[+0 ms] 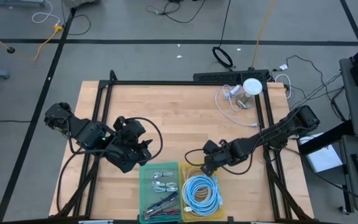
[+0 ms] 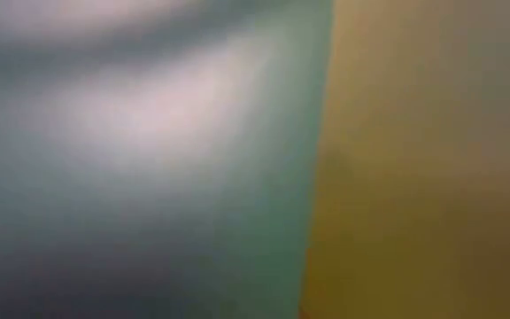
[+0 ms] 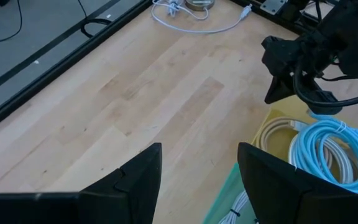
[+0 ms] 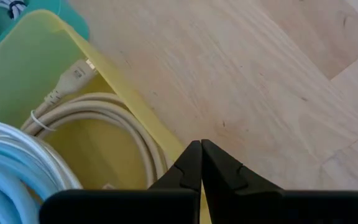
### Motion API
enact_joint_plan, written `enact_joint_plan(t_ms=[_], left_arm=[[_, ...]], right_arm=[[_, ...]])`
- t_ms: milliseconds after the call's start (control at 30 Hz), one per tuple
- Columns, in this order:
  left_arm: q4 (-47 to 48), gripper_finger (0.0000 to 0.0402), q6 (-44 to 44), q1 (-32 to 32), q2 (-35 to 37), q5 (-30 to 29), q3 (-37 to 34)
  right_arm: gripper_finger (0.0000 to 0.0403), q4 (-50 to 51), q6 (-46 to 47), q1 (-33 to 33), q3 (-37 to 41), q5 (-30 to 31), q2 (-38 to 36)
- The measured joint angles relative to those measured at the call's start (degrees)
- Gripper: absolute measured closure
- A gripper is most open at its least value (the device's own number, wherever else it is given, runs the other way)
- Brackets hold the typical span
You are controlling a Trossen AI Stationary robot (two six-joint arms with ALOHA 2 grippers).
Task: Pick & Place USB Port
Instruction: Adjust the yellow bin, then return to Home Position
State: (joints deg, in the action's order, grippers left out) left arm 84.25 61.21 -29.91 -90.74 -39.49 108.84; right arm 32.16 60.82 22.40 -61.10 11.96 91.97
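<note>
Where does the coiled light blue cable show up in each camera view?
High view: light blue cable in the yellow bin, bottom centre.
Low view: not discernible.
Left wrist view: lower right.
Right wrist view: lower left corner.
Shared landmark: the yellow bin.

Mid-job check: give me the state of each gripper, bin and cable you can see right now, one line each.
Left gripper: fingers open, empty, high above the table.
Right gripper: fingers shut, empty, at the yellow bin's edge.
Green bin: holds small cables.
Yellow bin: holds two coiled cables.
Blue cable: coiled, in the yellow bin.
Beige cable: coiled and tied, in the yellow bin.
White cable: loose on the table.
</note>
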Motion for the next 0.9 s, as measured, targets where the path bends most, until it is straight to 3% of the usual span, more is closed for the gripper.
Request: enact_joint_plan(t_ms=[367,767,900], left_arm=[[0.5,0.0188,0.9,0.1,0.0,-2.6,0.0],[0.1,0.019,-3.8,3.6,0.6,-7.0,-0.1],[3.4,0.0234,-2.8,3.5,3.6,-14.0,-0.1]], right_arm=[[0.0403,1.1,-0.8,-0.7,-0.9,1.8,-0.5],[0.0403,0.9,-18.5,-4.3,-16.5,3.2,-1.5],[0.0403,1.8,-22.6,-4.3,-21.6,5.2,-1.9]])
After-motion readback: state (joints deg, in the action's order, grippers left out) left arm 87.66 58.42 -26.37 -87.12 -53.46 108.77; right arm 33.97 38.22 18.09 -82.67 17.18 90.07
